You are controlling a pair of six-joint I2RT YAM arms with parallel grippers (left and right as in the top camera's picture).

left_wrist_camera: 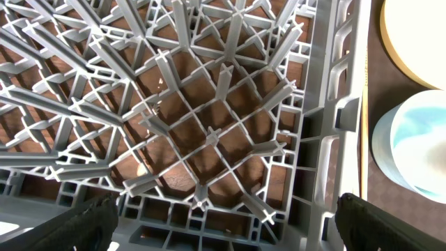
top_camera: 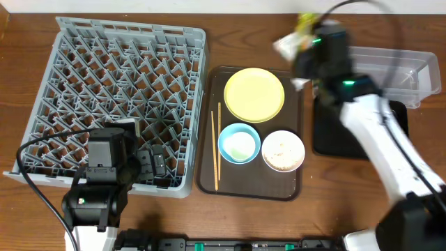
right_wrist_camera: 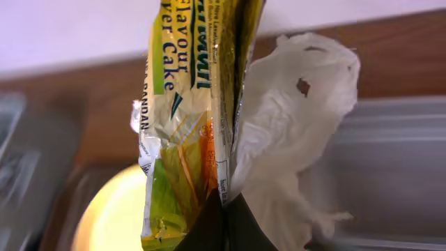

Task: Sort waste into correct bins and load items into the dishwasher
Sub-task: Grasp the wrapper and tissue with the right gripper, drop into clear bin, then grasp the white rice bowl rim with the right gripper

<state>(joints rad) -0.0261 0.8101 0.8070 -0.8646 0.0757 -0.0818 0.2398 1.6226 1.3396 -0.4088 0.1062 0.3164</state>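
Observation:
My right gripper (top_camera: 301,43) is raised near the table's back edge, between the yellow plate (top_camera: 254,94) and the clear tub (top_camera: 401,66). It is shut on the green-yellow-orange snack wrapper (right_wrist_camera: 182,118) and the crumpled white tissue (right_wrist_camera: 293,125), both pinched at its fingertips (right_wrist_camera: 224,223). My left gripper (top_camera: 150,164) is open and empty over the front right corner of the grey dish rack (top_camera: 118,90), its fingers wide apart (left_wrist_camera: 223,226). The light blue bowl (top_camera: 239,143), the white bowl with rice scraps (top_camera: 283,151) and the chopsticks (top_camera: 216,146) lie on the brown tray. No cup shows.
The brown serving tray (top_camera: 247,192) sits in the middle, right of the rack. The black tray (top_camera: 333,136) lies right of it, partly under my right arm, with the clear tub behind it. The left wrist view shows rack pegs (left_wrist_camera: 209,118) and the blue bowl's edge (left_wrist_camera: 418,146).

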